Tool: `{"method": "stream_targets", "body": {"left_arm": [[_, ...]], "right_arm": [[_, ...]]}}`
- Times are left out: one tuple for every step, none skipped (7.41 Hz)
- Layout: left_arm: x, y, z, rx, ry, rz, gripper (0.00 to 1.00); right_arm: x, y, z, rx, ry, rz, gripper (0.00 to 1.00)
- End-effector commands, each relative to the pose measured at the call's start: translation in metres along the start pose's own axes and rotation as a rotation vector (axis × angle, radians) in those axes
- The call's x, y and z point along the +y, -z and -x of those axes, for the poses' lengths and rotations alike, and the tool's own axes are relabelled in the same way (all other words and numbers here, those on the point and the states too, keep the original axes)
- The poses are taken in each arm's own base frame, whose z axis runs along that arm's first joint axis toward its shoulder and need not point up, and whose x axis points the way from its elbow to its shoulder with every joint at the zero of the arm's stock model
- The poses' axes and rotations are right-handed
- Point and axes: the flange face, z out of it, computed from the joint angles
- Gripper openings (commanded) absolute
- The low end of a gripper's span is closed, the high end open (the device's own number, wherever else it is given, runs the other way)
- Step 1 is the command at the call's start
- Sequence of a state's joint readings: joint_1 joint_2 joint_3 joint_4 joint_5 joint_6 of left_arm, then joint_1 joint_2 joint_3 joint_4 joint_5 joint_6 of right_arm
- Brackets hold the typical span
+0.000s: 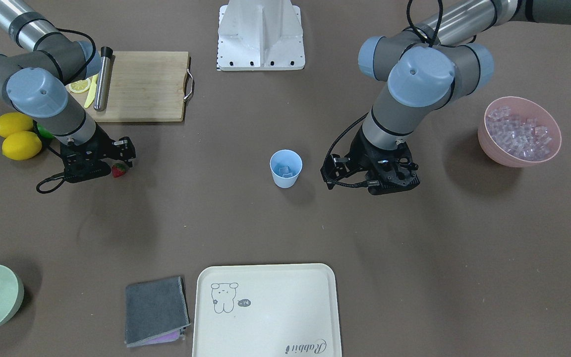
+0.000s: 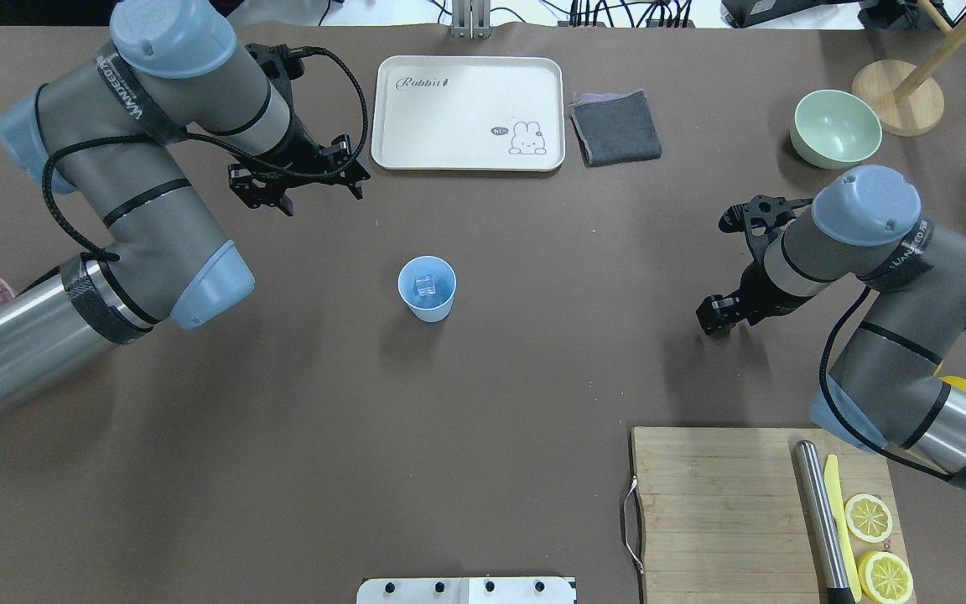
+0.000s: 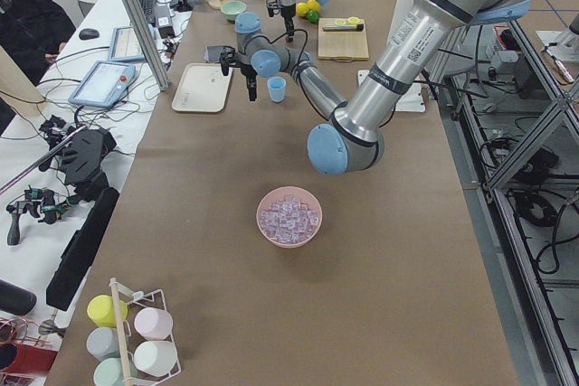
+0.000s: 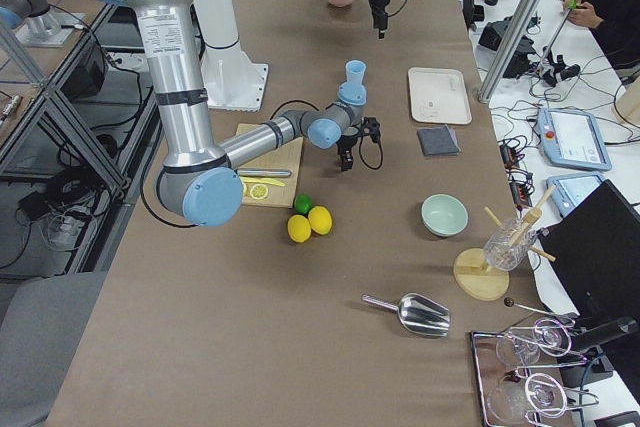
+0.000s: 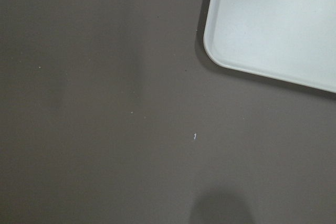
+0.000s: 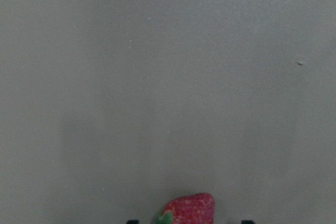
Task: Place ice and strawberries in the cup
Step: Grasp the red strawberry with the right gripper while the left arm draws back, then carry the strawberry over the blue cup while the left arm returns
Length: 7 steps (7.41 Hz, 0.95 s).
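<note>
The cream tray (image 2: 466,101) carries "Rabbit" in script at one corner and, towards the other side, a drawn rabbit with a small dark bubble that seems to read "hi". White lettering on the arms' black straps is too small to read surely

Seen from overhead, a pink bowl (image 1: 484,141) heaped with ice (image 1: 519,133) sits at the far left. The left gripper (image 2: 303,183) hangs over the table (image 2: 483,403) just beside the tray's near left corner, fingers spread and holding nothing. The light-blue cup (image 2: 428,312) stands upright near the table's middle, nearer the robot than the tray, with an ice cube (image 2: 425,286) at its bottom. It lies between the two grippers, well apart from both. Far to its right the right gripper (image 2: 718,317) is closing around the strawberry (image 1: 119,170), still on the table, and the fruit peeks between the fingertips in the wrist view

Right of the tray lies a folded grey cloth (image 2: 615,127), then a pale green bowl (image 2: 835,127). Nearer the robot, a wooden cutting board (image 2: 718,503) holds a metal rod (image 2: 818,512), a yellow knife (image 2: 840,503) and two lemon slices (image 2: 869,518); two whole lemons (image 1: 21,145) sit beside it
</note>
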<state>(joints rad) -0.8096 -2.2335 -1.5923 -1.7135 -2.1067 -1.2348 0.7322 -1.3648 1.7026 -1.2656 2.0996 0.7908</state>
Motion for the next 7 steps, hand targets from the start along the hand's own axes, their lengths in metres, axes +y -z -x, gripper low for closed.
{"method": "stream_targets", "body": {"left_arm": [[0.001,0.0,0.0,0.0,-0.001,0.0,0.96],[0.0,0.001,0.0,0.002,-0.001,0.0,0.96],[-0.001,0.001,0.001,0.0,0.001,-0.002,0.96],[-0.008,0.008,0.005,0.004,0.006,-0.01,0.96],[-0.015,0.011,0.018,-0.002,0.011,-0.015,0.96],[-0.027,0.021,0.047,-0.015,-0.063,-0.035,0.96],[-0.04,0.033,0.092,-0.039,-0.131,-0.055,0.96]], "right_arm": [[0.001,0.0,0.001,0.001,0.0,-0.001,0.41],[0.0,0.002,0.003,-0.004,0.001,-0.004,0.0],[0.0,0.002,0.003,-0.004,0.003,-0.004,0.0],[-0.002,0.005,0.007,-0.009,0.006,-0.01,0.0],[-0.014,0.018,0.018,-0.025,0.005,-0.037,0.0],[-0.026,0.042,0.042,-0.059,-0.006,-0.073,0.0],[-0.033,0.06,0.07,-0.101,-0.045,-0.1,0.0]]}}
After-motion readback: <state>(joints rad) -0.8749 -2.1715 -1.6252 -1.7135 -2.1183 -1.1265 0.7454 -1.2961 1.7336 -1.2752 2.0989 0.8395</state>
